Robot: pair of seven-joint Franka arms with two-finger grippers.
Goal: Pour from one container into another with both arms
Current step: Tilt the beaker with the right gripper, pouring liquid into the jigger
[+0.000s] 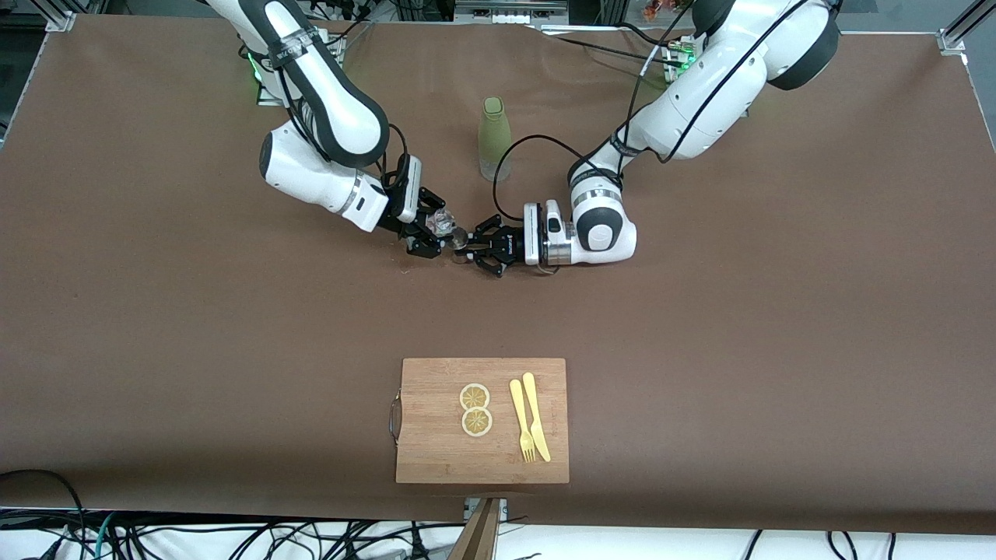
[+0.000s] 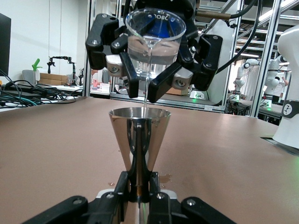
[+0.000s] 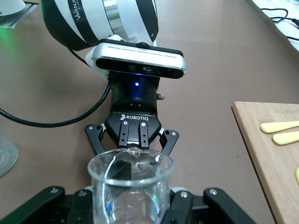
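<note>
Now right claw [image 1: 429,231] clamping glass beaker [image 2: 152,44] — tipped over left claw's [image 1: 475,247] gripped steel cup [image 2: 139,140].

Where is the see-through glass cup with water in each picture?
Front view: the clear glass beaker is tilted in the right gripper, mid-table.
Left wrist view: top centre, pouring a thin stream into the shiny metal cone cup.
Right wrist view: bottom centre, rim toward the camera.
Shared landmark: the left gripper, facing the beaker.

"ROBOTIQ" on the left gripper [image 3: 136,140]
</note>
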